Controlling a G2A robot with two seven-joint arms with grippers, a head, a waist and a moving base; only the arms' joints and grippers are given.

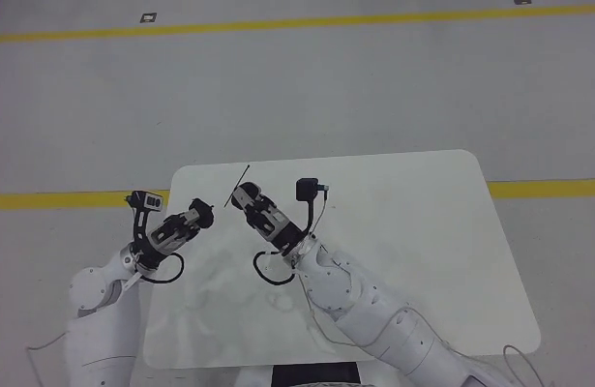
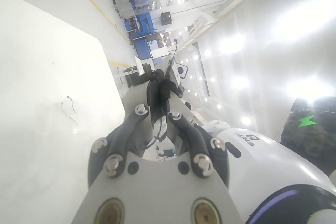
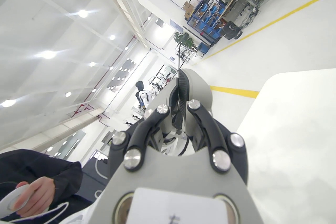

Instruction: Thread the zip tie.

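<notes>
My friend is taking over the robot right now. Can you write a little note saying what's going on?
Right gripper: shut on the zip tie, strap sticking out past its tips, above the far left corner of the table.
Left gripper: shut, close beside the right one; unclear whether it grips the tie.
Done: tie lifted off the table.
To do: thread the tail through the head; no closed loop shows.

White round-cornered table (image 1: 423,242), thin dark squiggles (image 2: 71,104) on its top (scraps or marks, unclear)
</notes>
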